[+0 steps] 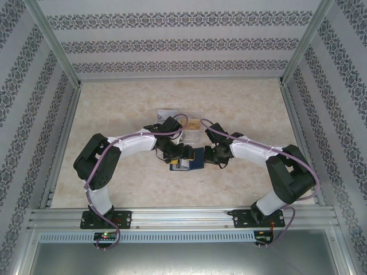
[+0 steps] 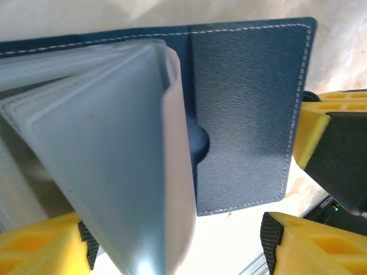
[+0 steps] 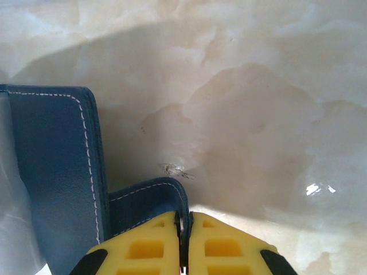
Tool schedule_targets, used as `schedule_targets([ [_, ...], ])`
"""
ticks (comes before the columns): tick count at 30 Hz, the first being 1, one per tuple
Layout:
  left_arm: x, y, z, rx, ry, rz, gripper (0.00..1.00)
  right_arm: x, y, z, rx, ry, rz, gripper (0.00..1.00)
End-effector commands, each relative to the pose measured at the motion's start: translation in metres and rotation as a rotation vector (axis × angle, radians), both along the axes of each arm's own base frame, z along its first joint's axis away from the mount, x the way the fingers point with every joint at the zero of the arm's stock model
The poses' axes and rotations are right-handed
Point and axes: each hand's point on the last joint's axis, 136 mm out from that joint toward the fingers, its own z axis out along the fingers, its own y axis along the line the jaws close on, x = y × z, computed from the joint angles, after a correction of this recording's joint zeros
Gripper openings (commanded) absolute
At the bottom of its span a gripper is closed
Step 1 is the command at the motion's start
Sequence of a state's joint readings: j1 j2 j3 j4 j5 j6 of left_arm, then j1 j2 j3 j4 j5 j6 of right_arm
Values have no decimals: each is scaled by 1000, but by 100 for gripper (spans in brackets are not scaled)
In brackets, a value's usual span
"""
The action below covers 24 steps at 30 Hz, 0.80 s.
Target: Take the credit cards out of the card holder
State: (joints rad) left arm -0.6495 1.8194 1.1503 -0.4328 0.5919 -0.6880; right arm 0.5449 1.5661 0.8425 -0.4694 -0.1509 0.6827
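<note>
Navy white-stitched card holder (image 2: 246, 114), marbled beige table (image 3: 258, 86), floral-striped walls (image 1: 183, 46).

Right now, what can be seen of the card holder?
The card holder is dark navy, grained like leather, with pale stitching, lying open on the marble-look table. Its frosted grey-blue plastic sleeves fan upward between the fingers of the open left tool. The right tool is shut on its closure tab.
</note>
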Motion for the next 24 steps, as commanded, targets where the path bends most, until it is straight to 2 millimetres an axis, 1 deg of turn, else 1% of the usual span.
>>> schedule_targets([
  [1, 4, -15, 29, -72, -79, -43, 75, 5, 3, 4, 21, -1, -19, 9],
  [4, 5, -19, 32, -95, -87, -47, 75, 5, 3, 5, 23, -4, -19, 9],
  [7, 3, -28, 38, -149, -84, -63, 76, 6, 4, 8, 27, -13, -16, 9],
  [10, 2, -36, 43, -177, -95, -84, 77, 6, 6, 14, 49, -35, 0, 12],
  [13, 2, -43, 46, -188, -104, -96, 78, 5, 4, 20, 49, -50, 1, 15],
  [14, 2, -45, 46, -191, -106, -98, 78, 5, 3, 21, 45, -56, -5, 18],
  [19, 4, -53, 42, -177, -107, -91, 77, 5, -7, 28, 36, -92, -51, 24],
  [24, 9, -52, 39, -158, -121, -68, 72, 4, -21, 44, 36, -156, -108, 31],
])
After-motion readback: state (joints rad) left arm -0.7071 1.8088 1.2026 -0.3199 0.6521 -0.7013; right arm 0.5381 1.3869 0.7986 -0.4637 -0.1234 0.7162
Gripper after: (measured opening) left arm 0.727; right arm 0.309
